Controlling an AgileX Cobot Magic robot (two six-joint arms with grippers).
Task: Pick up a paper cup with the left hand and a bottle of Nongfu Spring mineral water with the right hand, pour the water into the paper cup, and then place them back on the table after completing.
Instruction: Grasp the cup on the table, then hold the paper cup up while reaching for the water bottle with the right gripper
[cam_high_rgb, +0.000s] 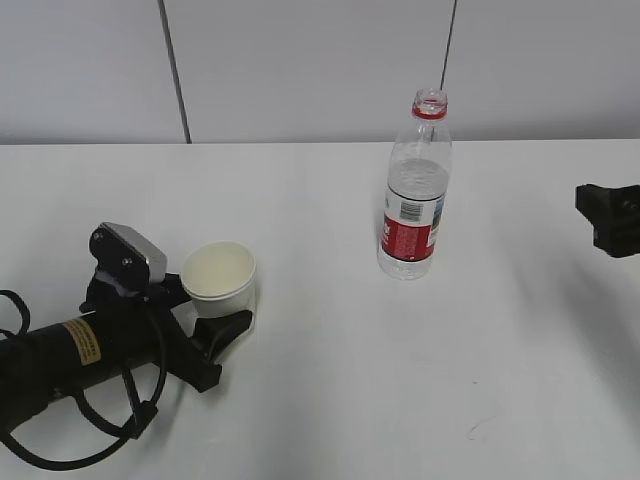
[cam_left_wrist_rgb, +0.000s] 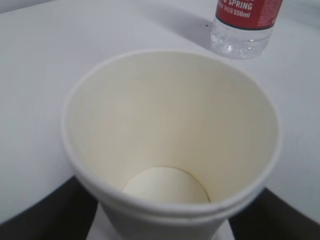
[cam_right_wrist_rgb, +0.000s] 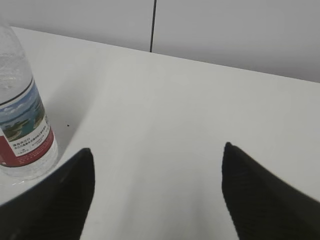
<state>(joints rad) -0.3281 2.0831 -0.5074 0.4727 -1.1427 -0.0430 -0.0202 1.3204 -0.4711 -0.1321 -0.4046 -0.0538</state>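
Exterior view, lower left: the left claw (cam_high_rgb: 222, 318) brackets the white paper cup (cam_high_rgb: 219, 277), grip unconfirmed; the right claw (cam_right_wrist_rgb: 157, 192) gapes wide, and should next reach the uncapped clear plastic bottle (cam_high_rgb: 413, 190).

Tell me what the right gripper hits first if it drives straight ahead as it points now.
Probably nothing: between the open jaws of the right gripper lies only bare table. The water bottle stands off to the left of that line, though depth is unclear.
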